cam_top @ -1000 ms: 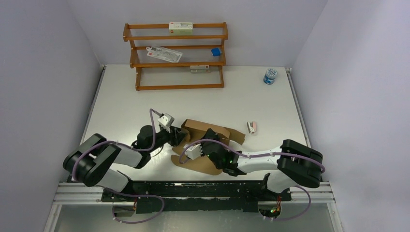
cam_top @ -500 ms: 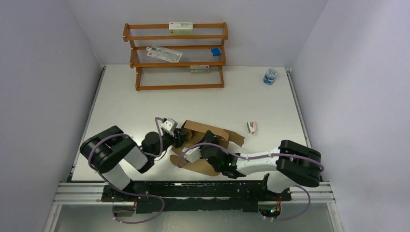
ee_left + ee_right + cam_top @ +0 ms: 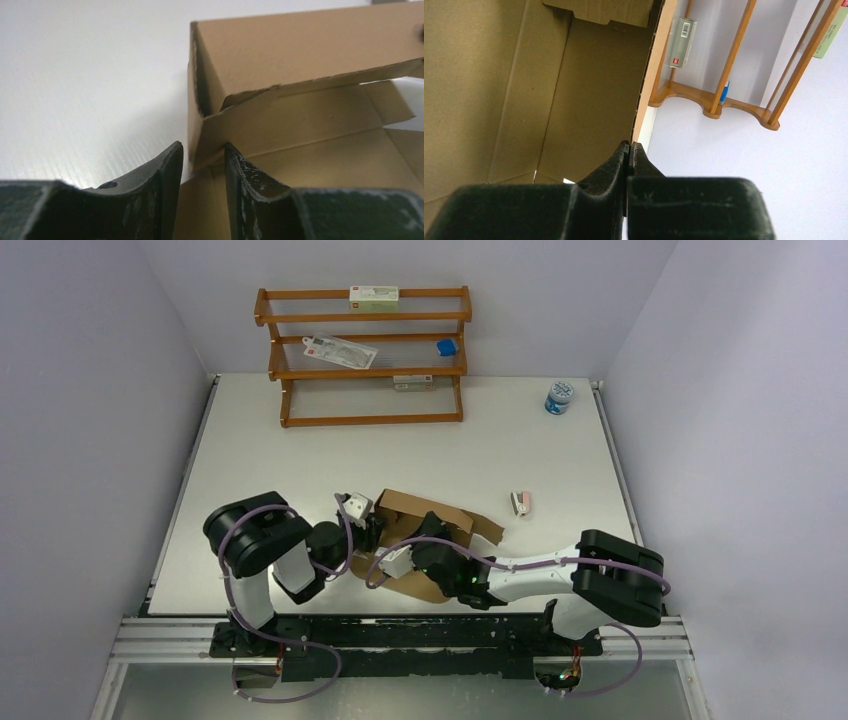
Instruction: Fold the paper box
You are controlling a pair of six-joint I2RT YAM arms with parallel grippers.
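One paper box [image 3: 425,505] is lying on one table [image 3: 300,460]. One wooden rack [image 3: 370,420] is carrying two printed cartons [image 3: 374,298], one flat packet [image 3: 340,351] and one small blue item [image 3: 446,346]. One jar [image 3: 559,397] and one pink-and-white item [image 3: 521,503] are sitting farther right.

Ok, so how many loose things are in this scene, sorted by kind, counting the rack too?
Box: 1
Rack: 1
Packs on the rack: 3
Blue item on the rack: 1
Jar: 1
Pink-white item: 1
Total: 8
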